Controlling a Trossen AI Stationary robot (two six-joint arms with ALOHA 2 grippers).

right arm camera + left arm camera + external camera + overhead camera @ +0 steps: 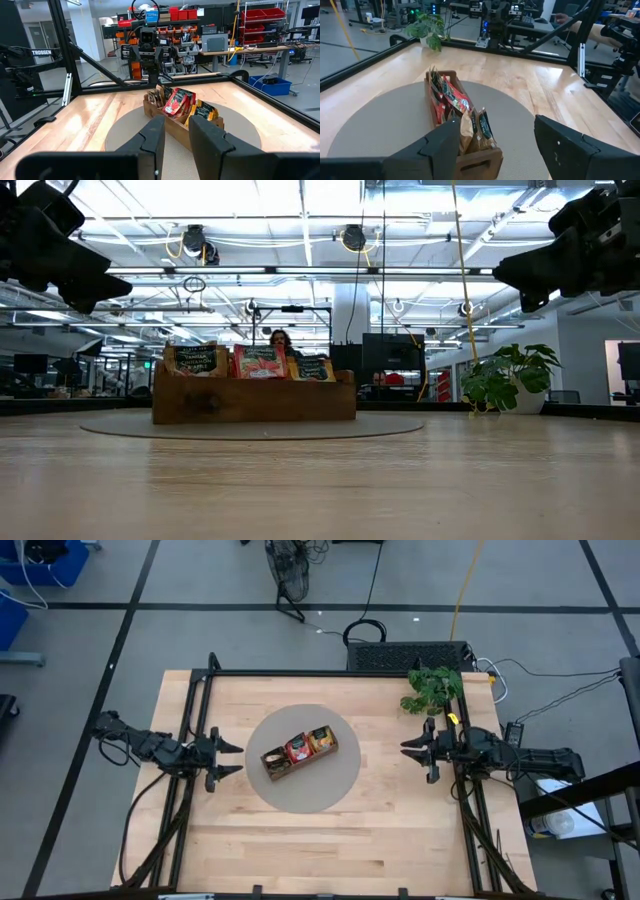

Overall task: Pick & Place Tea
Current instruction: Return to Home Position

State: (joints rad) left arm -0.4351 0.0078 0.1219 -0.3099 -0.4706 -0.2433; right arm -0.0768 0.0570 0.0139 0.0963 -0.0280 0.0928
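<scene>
My left gripper (232,758) hangs above the left edge of the table (400,830), its fingers spread wide with nothing between them. My right gripper (408,752) hangs above the right edge. Its fingers are nearly together, with a narrow gap between them, and they hold nothing either. Both point inward at the round grey mat (300,795) in the middle of the table.

The wooden tray (255,404) sits askew on that mat, well apart from both grippers. The tea sachets (300,748) stand upright inside it: beige ones at the end nearer my left arm, red ones in the middle compartment, yellow ones at the other end.

The tabletop is pale wood planks edged by a black metal frame (300,673). A potted plant (432,688) stands at the far right corner. Behind the table are a black box (410,655), a yellow cable (465,580) running over grey floor, and an open workshop with shelving and bright ceiling lights (300,200).

I cannot count the sachets; they overlap, and their print is too small to read. In the low view the tray wall hides their lower halves, both arms are cut off at the top corners, and a person (280,338) behind the tray is mostly hidden.
</scene>
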